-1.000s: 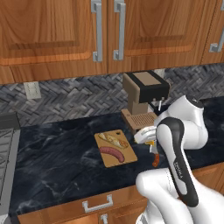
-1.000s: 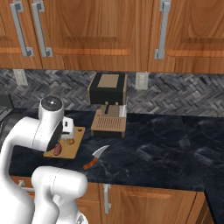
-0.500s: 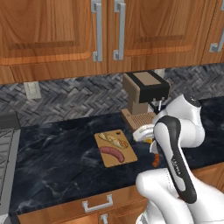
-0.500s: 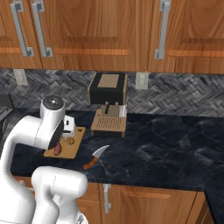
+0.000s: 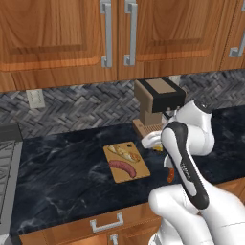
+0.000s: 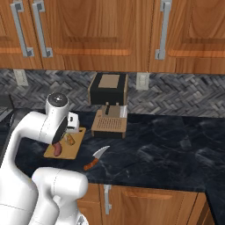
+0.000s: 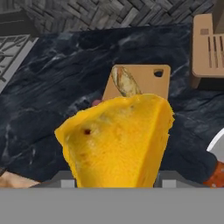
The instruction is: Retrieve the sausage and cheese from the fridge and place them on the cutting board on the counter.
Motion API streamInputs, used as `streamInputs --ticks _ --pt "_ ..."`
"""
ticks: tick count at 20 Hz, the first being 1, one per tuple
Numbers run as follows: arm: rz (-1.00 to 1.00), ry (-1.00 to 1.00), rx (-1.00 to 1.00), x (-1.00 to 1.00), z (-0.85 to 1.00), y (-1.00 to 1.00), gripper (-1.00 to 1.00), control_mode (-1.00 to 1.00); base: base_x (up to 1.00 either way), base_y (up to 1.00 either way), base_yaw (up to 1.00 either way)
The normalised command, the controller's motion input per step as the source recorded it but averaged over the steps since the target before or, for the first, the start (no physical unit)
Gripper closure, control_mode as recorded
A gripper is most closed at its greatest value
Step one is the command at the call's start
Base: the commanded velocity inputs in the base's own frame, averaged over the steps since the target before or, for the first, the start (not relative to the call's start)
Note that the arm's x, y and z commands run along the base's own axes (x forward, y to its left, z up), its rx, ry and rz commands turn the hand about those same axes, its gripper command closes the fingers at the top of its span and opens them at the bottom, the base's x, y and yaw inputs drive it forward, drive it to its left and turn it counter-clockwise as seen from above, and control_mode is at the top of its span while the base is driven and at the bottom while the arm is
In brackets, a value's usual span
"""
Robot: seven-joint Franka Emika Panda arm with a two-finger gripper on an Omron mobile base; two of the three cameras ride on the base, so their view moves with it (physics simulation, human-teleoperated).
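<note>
A glossy white robot arm (image 5: 191,143) built of smooth, rounded, bulbous segments — with a long dark charcoal band running down one link, faint pale lettering printed on that band, and a flat dark grey round cap closing one joint (image 6: 57,100) — no cables or screws visible.

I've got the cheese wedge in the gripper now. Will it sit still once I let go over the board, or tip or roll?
The cheese is a wedge with flat faces, so it probably won't roll. Released on its narrow edge it may tip onto a broad face. The cutting board already carries the sausage, so free room looks tight.
</note>
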Motion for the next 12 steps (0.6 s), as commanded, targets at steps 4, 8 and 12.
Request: streamInputs --ticks 4,8,12 --pt "-0.07 0.01 0.00 0.42 -0.09 0.00 1.00 -1.00 0.00 0.00 0.00" --pt "-0.09 0.02 0.00 0.26 -0.12 0.01 1.00 -1.00 0.00 0.00 0.00" --pt "-0.12 0.02 0.00 0.15 -0.20 0.06 1.00 -1.00 0.00 0.00 0.00"
